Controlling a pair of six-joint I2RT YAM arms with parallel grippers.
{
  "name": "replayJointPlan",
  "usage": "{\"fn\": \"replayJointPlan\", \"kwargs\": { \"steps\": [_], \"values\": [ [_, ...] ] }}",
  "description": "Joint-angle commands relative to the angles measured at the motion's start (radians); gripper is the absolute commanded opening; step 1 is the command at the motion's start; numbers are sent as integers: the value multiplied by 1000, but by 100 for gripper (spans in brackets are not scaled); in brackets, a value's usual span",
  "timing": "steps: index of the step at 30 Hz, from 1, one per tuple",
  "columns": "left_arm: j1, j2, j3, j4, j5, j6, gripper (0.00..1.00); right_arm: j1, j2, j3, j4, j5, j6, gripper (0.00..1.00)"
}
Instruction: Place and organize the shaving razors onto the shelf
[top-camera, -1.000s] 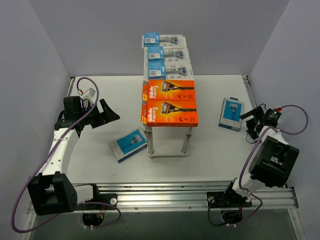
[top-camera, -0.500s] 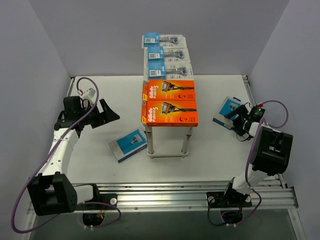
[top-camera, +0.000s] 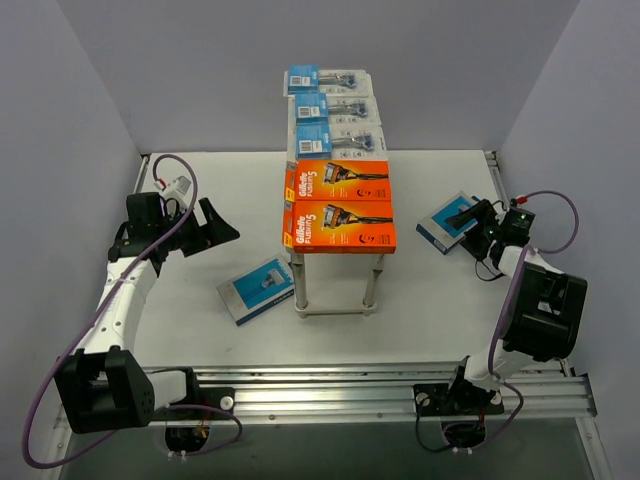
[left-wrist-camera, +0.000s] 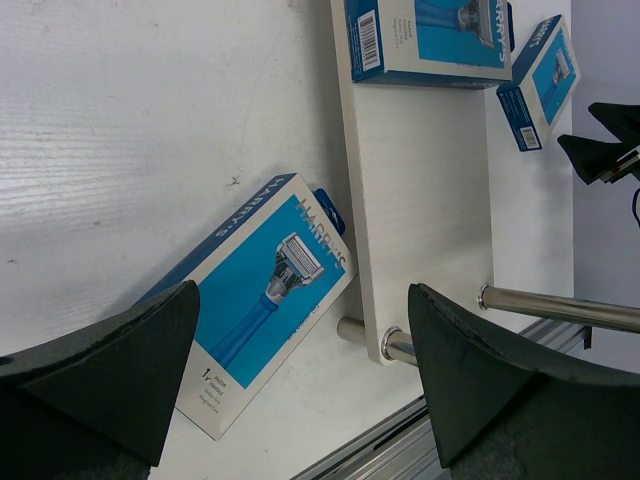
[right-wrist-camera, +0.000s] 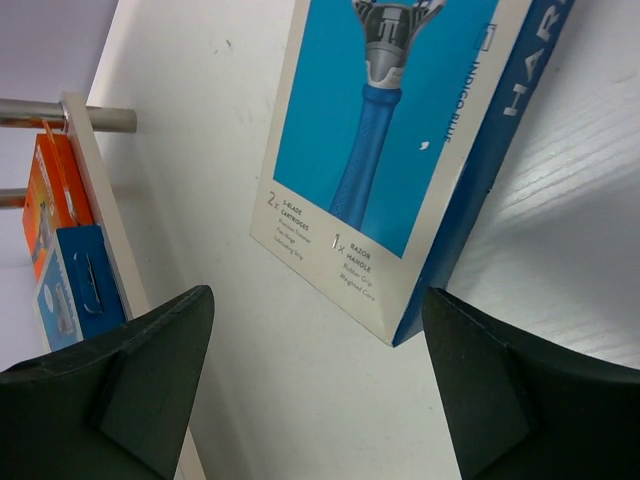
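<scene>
The shelf (top-camera: 372, 285) stands mid-table, its top covered by shaving razors: three blister packs (top-camera: 335, 108) at the back and two orange boxes (top-camera: 340, 205) in front. One blue-and-white box (top-camera: 258, 290) lies on the table left of the legs, and it also fills the left wrist view (left-wrist-camera: 265, 300). My left gripper (top-camera: 215, 225) hovers open farther left, holding nothing. A second blue-and-white box (top-camera: 447, 222) lies right of the shelf. My right gripper (top-camera: 478, 224) is open at its near end. The box's corner (right-wrist-camera: 390, 335) reaches just between the fingers (right-wrist-camera: 480, 400).
In the left wrist view another blue box (left-wrist-camera: 425, 40) rests on a pale shelf board (left-wrist-camera: 420, 200) beside chrome legs (left-wrist-camera: 545, 305). Grey walls close in the back and both sides. An aluminium rail (top-camera: 330, 385) runs along the near edge.
My right arm has swung left to the right-hand box, which has shifted a little left and turned. The right jaws have narrowed slightly. The left arm has not moved.
</scene>
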Motion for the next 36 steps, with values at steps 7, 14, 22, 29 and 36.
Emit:
{"fn": "replayJointPlan", "kwargs": {
  "steps": [7,14,22,29,36],
  "values": [
    [-7,-27,6,12,1,25,94,10,16,21,-20,51,1,80],
    [-7,-27,7,14,7,23,94,73,76,64,-11,89,26,80],
    [-7,-27,7,14,7,23,94,151,156,142,9,121,57,80],
    [-4,-25,7,14,6,23,94,188,266,289,-29,146,64,80],
    [9,-21,7,18,13,19,94,222,384,499,-110,132,55,80]
  ]
}}
